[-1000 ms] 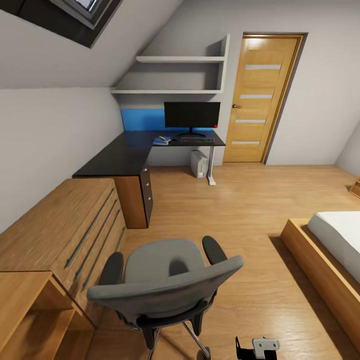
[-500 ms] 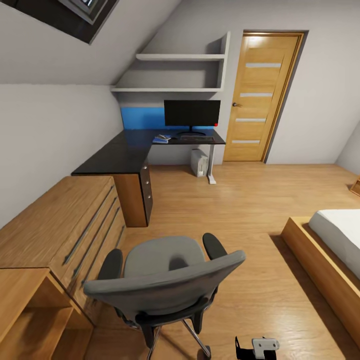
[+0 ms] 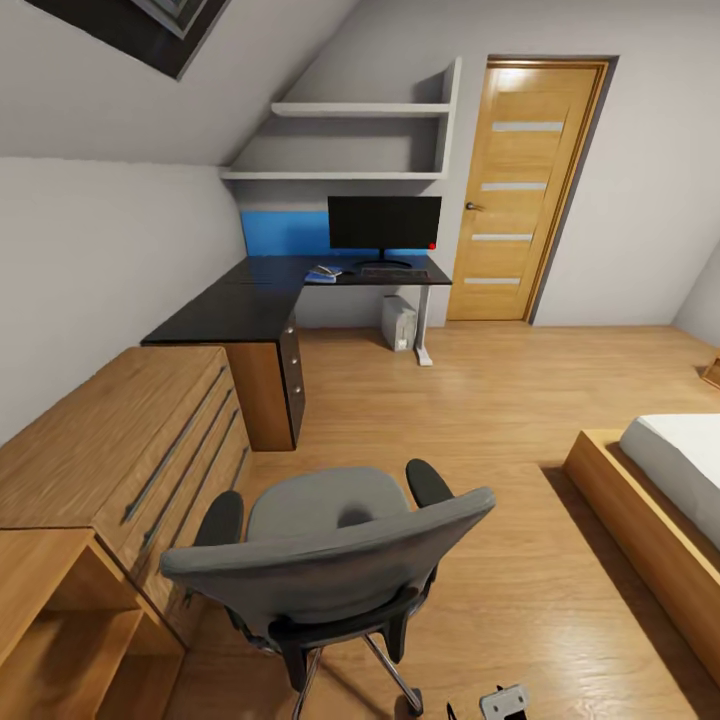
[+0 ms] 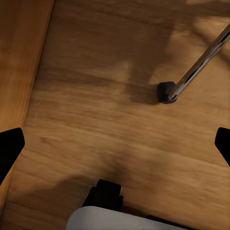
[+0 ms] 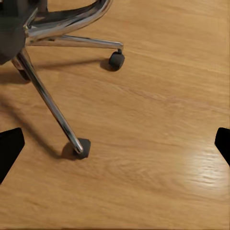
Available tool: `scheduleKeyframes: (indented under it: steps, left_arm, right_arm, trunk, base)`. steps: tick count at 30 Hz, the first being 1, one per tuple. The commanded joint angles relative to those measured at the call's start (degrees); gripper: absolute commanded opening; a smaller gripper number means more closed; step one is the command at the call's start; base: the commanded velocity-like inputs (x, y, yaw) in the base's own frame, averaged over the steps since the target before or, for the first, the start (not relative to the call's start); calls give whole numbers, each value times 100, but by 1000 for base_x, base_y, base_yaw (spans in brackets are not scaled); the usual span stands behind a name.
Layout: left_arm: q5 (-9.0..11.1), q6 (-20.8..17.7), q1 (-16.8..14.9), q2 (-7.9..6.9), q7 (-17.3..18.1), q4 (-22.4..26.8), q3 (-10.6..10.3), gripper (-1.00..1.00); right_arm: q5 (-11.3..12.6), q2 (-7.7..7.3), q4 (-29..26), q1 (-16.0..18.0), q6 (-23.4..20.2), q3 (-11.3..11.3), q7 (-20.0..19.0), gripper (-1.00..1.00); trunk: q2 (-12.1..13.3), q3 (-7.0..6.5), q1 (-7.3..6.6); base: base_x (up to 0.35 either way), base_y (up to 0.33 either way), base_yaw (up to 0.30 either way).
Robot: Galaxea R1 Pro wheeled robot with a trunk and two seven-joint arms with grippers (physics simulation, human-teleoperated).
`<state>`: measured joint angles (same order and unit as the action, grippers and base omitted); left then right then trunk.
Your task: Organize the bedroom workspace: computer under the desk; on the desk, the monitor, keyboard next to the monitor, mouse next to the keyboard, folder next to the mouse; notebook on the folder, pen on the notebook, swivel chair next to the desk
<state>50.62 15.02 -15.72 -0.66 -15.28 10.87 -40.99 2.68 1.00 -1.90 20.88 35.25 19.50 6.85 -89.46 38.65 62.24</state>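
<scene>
The grey swivel chair (image 3: 335, 555) stands on the floor just in front of me, its back toward me and its seat bare. Far behind it is the black L-shaped desk (image 3: 240, 305) with the monitor (image 3: 384, 222), the keyboard (image 3: 393, 272) and a small blue stack (image 3: 321, 277) left of the keyboard. The white computer (image 3: 398, 324) stands under the desk. My right gripper (image 3: 503, 701) hangs low beside the chair's base, open (image 5: 117, 143) above a chrome leg (image 5: 48, 103). My left gripper (image 4: 117, 143) is open over the floor near a caster (image 4: 166, 92).
A wooden dresser (image 3: 130, 450) runs along the left wall up to the desk. A bed frame (image 3: 650, 520) fills the right side. A closed wooden door (image 3: 522, 190) is right of the desk, with shelves (image 3: 350, 145) above the desk. Open floor lies between chair and desk.
The whole head view has shifted slightly, so the camera has moved. My right gripper has sunk toward the picture's lower edge. The chair keeps its place before me.
</scene>
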Motion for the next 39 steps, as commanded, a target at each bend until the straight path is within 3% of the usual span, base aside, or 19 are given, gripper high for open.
scheduleKeyframes:
  steps: [1,14,39]
  left_arm:
    - [35,9,-1,-4,-36,11,-49,100]
    - [35,9,-1,4,-36,11,-50,100]
    - [70,9,-1,-4,-30,11,-49,100]
  right_arm:
    - [26,14,13,4,15,47,31,100]
    - [14,100,32,4,17,60,33,100]
    - [14,102,31,4,17,47,36,100]
  trunk:
    - [-44,23,22]
    - [-565,257,308]
    - [-1568,706,857]
  base:
    - [0,0,0]
    - [0,0,0]
    - [-50,0,0]
